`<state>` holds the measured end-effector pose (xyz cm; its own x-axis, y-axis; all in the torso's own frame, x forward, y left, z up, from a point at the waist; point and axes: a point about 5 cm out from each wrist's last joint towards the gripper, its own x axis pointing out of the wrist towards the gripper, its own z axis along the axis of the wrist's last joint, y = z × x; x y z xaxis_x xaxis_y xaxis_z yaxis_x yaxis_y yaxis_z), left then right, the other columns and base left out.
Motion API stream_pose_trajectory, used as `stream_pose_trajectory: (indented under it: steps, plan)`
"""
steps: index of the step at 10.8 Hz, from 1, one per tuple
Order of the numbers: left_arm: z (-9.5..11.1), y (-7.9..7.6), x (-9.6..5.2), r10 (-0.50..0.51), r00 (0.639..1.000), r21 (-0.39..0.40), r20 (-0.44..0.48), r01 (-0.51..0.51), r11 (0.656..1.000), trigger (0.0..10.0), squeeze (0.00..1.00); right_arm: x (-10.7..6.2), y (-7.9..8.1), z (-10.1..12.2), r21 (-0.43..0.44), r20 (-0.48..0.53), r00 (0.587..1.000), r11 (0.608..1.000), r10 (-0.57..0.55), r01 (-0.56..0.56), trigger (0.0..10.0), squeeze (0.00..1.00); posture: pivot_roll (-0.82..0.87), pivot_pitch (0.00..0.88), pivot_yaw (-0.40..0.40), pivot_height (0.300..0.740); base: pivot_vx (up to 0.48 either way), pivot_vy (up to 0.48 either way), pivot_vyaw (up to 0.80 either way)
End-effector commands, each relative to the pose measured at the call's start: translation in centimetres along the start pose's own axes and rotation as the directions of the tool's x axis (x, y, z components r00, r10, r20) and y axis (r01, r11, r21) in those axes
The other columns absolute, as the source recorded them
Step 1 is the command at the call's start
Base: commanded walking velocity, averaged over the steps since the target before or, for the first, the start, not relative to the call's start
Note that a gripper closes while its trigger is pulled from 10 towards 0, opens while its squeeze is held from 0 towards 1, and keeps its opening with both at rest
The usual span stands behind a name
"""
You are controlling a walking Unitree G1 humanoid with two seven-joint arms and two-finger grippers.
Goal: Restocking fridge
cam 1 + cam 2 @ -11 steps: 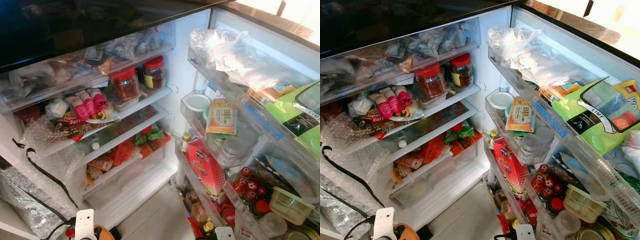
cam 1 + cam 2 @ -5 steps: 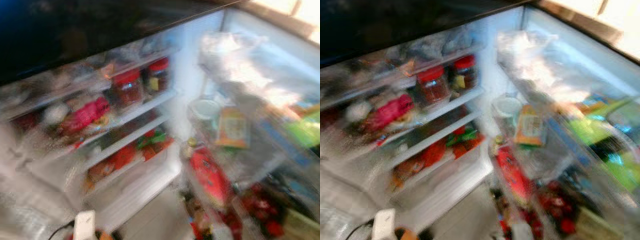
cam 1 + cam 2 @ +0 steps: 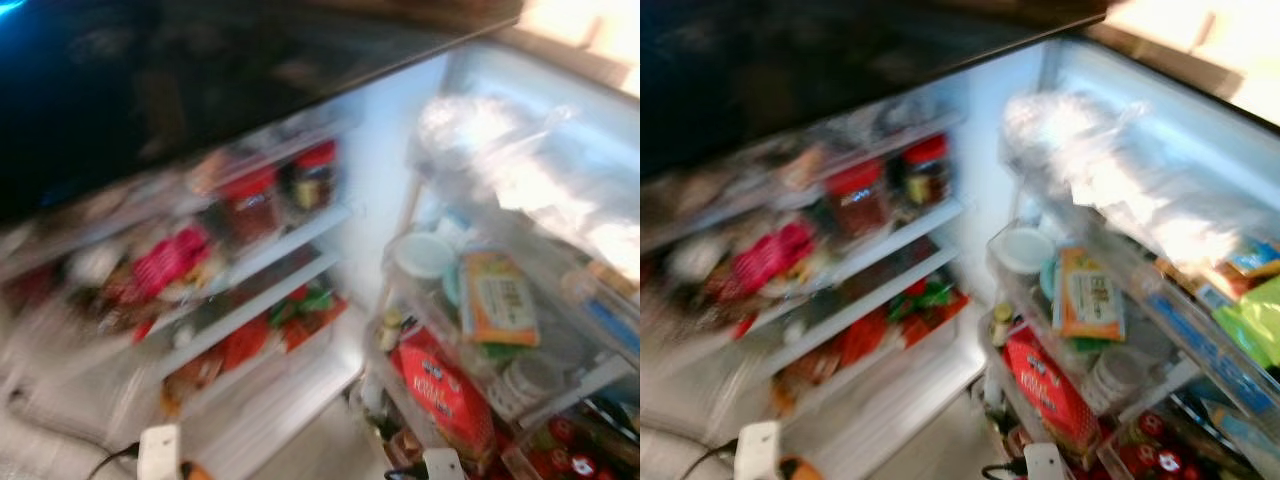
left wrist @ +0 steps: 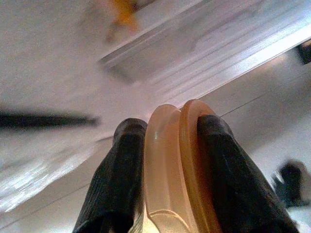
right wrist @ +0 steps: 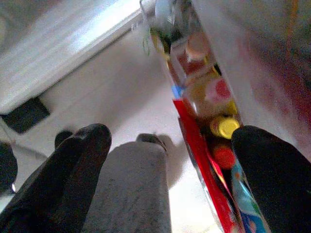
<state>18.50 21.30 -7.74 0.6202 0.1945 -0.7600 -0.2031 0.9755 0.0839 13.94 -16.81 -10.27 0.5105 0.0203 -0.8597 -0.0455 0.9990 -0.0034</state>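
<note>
The fridge stands open before me, blurred by motion. Its shelves [image 3: 290,225] hold two red-lidded jars [image 3: 250,195], pink packets [image 3: 165,262] and red and green packs [image 3: 300,305]. The door racks [image 3: 600,375] carry a red carton [image 3: 440,390], a white tub [image 3: 425,255] and clear bags [image 3: 500,150]. My left gripper [image 4: 170,121] is shut on a rounded orange-tan object [image 4: 172,165], low in front of the bottom drawer. My right gripper [image 5: 170,141] is open, low beside the door's bottom rack of small bottles [image 5: 214,107].
A dark cabinet front [image 3: 200,70] overhangs the fridge top. Pale tiled floor [image 3: 320,450] lies below the open door. A black cable [image 3: 105,458] runs near my left wrist mount [image 3: 158,452]. The right wrist mount [image 3: 442,464] sits at the lower edge.
The whole picture has shifted down and to the right and become blurred, so the camera has moved. Both wrists stay low at the picture's bottom edge.
</note>
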Motion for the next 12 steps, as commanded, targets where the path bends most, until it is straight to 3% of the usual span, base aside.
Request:
stream_pose_trajectory:
  steps: [1, 12]
  plan:
    - [-1.30, -0.21, -0.27, -0.008, 0.999, 0.008, -0.044, 0.008, 1.000, 10.0, 0.00, -0.30, -0.20, -1.46, 0.005, -0.053, 0.999, 1.000, -0.004, 0.005, 10.0, 0.00, -0.18, 0.024, 0.024, 0.740, 0.000, 0.000, 0.00]
    - [-0.99, -0.61, -0.20, -0.020, 0.999, 0.034, -0.035, 0.022, 0.999, 10.0, 0.00, -0.29, -0.17, -1.49, -0.001, -0.057, 0.998, 1.000, 0.000, 0.000, 10.0, 0.00, -0.18, 0.018, 0.024, 0.740, 0.000, 0.000, 0.00]
